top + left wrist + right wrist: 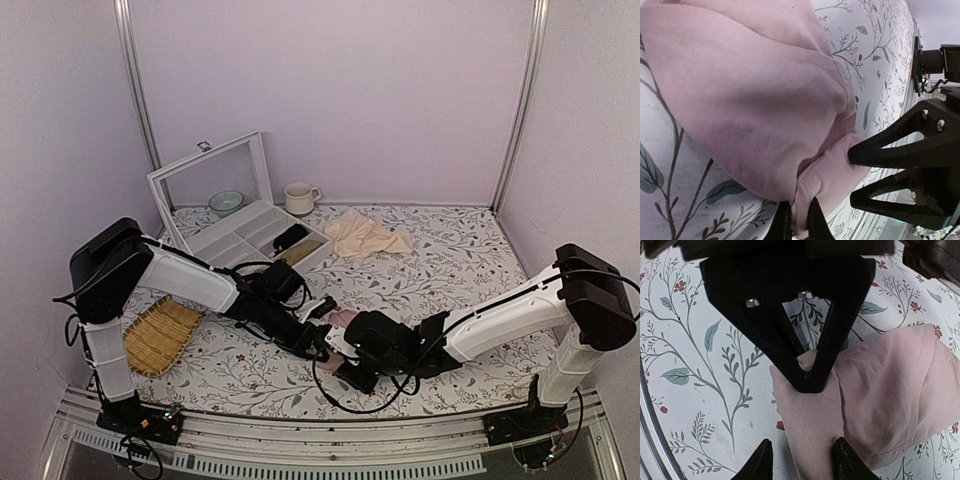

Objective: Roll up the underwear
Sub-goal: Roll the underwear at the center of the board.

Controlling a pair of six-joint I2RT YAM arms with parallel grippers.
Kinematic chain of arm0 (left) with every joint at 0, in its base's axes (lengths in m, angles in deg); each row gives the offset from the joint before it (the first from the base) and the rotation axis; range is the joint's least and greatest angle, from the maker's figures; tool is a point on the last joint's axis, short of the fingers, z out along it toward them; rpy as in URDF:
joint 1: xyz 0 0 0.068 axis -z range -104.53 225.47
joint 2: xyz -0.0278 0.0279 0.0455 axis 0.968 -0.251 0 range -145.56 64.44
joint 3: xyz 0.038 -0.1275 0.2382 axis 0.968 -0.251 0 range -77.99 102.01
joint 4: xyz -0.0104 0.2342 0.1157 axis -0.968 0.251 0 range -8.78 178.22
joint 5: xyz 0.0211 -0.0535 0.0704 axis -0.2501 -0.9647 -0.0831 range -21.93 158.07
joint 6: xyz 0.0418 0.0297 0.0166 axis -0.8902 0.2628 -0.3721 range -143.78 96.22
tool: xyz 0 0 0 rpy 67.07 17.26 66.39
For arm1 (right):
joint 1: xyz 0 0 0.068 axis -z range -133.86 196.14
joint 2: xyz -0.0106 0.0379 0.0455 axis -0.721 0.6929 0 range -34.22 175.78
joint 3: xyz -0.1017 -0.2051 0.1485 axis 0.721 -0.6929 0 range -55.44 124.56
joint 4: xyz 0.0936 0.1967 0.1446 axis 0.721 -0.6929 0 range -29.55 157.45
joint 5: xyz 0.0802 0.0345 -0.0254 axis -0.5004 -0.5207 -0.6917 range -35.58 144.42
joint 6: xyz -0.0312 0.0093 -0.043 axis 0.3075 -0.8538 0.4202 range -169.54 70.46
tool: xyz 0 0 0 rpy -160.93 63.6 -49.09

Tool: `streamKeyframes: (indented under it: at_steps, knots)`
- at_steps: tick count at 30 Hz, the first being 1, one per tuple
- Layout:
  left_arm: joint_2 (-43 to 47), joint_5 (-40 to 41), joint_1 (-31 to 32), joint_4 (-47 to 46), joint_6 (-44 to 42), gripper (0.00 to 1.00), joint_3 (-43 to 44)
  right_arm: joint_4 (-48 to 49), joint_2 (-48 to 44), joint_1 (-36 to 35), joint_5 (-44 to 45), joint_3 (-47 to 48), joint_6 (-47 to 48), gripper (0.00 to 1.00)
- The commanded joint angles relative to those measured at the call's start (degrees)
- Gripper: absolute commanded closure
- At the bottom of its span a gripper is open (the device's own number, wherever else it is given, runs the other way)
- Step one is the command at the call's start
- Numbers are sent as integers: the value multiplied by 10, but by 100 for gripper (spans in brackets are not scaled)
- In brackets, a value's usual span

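The underwear (343,319) is a dusty-pink bunch of fabric on the floral table, between the two arms near the front. In the left wrist view it (755,100) fills most of the frame. My left gripper (799,220) is shut on a narrow fold at its edge. The right wrist view shows my right gripper (804,460) open, straddling the same pink fold (880,390). One tip touches the fabric and the other stands off it. The left gripper's fingers (815,380) pinch the fold just ahead of it. From above, the two grippers (328,345) (347,352) meet over the fabric.
A white compartment box (255,235) with its lid raised stands at the back left, with a teal bowl (226,202) and a cream mug (299,197) by it. A pale beige cloth (365,237) lies at the back centre. A woven mat (160,335) lies front left.
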Motion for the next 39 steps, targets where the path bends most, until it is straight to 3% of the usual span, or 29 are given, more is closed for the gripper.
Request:
streamKeyframes:
  at_steps: [1, 10, 12, 19, 28, 39]
  knots:
    - [-21, 6, 14, 32, -9, 100, 0, 5, 42, -5, -3, 5, -6, 66]
    - [-21, 10, 15, 40, -9, 100, 5, 14, 45, -4, 11, -18, -29, 100]
    - [-21, 22, 13, 45, -8, 100, 7, 28, 42, -4, 13, -30, -36, 100]
    - [13, 40, -19, 41, 11, 81, 0, 81, 21, -4, -13, -73, -66, 100]
    - [46, 36, -53, 16, 41, 80, 15, 128, -6, -2, -55, -109, -104, 100]
    - [12, 8, -60, 3, 62, 80, 65, 196, -53, 19, -118, -169, -174, 100]
